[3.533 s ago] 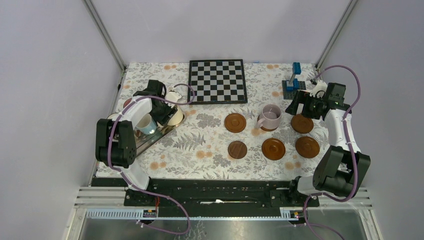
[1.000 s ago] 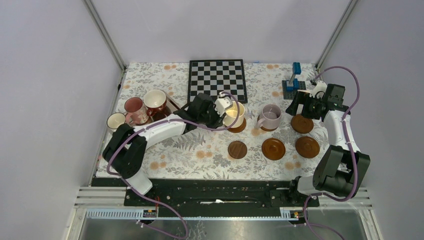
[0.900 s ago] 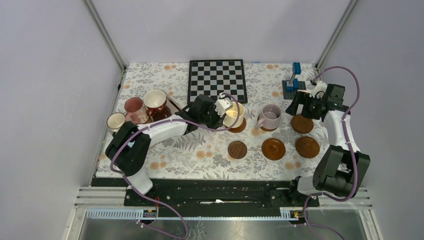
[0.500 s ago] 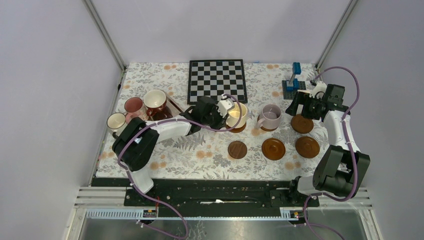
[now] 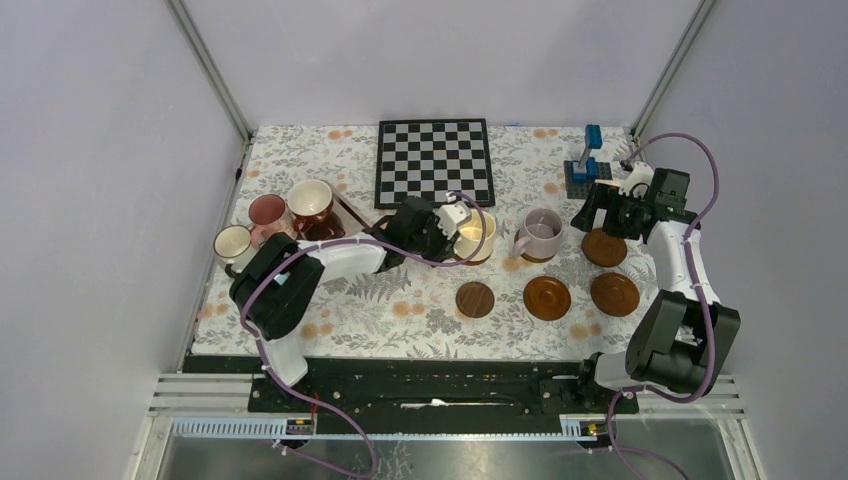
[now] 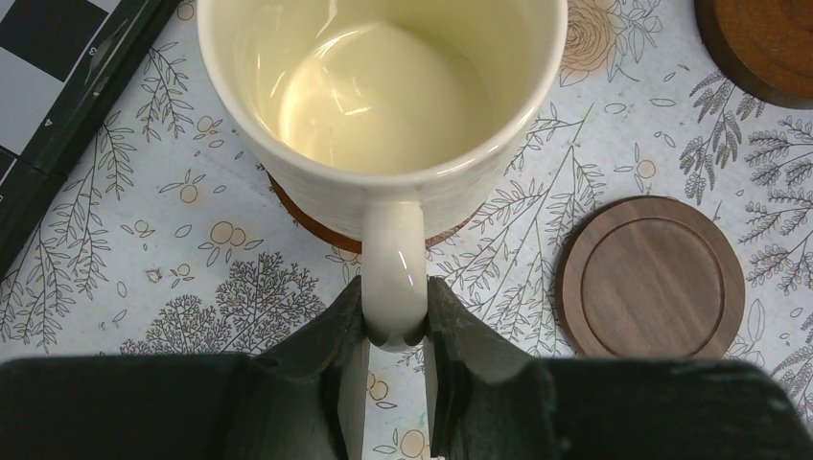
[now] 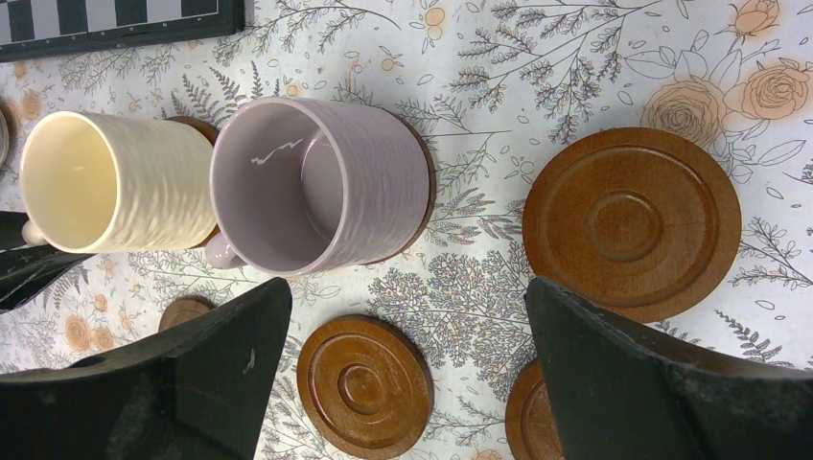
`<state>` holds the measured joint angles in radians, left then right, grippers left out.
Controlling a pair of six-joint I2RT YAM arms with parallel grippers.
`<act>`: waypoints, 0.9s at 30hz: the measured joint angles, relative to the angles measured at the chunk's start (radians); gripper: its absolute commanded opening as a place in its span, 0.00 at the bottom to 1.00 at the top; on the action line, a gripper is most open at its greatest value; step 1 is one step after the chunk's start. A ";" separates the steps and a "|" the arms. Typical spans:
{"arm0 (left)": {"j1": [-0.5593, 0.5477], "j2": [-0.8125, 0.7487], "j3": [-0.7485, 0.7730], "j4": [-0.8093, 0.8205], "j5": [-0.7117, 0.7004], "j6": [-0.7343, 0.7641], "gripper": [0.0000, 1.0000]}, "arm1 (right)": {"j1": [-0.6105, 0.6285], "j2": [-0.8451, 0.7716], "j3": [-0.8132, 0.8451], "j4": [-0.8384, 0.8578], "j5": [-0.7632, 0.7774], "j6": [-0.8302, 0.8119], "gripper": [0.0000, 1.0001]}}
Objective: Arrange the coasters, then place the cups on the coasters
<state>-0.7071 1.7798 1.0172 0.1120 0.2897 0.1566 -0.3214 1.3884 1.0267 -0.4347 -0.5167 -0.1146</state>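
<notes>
Cream-yellow ribbed ceramic mug (image 6: 383, 96): handle clamped in left gripper (image 6: 395, 316), over round brown wooden coaster (image 6: 307, 216), contact unclear, just near-side of black-and-white chessboard (image 5: 435, 160). Right gripper (image 7: 407, 316): jaws wide apart, empty, right of chessboard.

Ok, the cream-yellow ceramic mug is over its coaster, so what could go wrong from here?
The left gripper is shut on the handle of the cream-yellow ceramic mug; retreating before opening could drag it off the round reddish-brown wooden coaster beneath. The lilac ceramic mug stands very close beside it, so any sideways push might knock it.
</notes>
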 measured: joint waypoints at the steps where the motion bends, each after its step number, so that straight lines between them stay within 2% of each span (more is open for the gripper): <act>1: 0.000 0.000 -0.003 0.008 0.000 0.000 0.00 | 0.000 0.000 0.000 0.000 0.000 0.000 1.00; 8: 0.000 0.001 -0.014 0.022 -0.001 0.004 0.14 | 0.000 0.000 0.000 0.000 0.000 0.000 1.00; 20: -0.001 0.000 -0.014 0.017 -0.001 0.024 0.55 | 0.000 0.000 0.000 0.000 0.000 0.000 1.00; 27: 0.000 -0.031 0.008 -0.055 -0.013 0.031 0.66 | 0.000 0.000 0.000 0.000 0.000 0.000 0.99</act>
<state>-0.7071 1.7485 1.0256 0.0574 0.2771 0.1875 -0.3214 1.3884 1.0271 -0.4351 -0.5167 -0.1150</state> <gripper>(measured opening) 0.626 0.993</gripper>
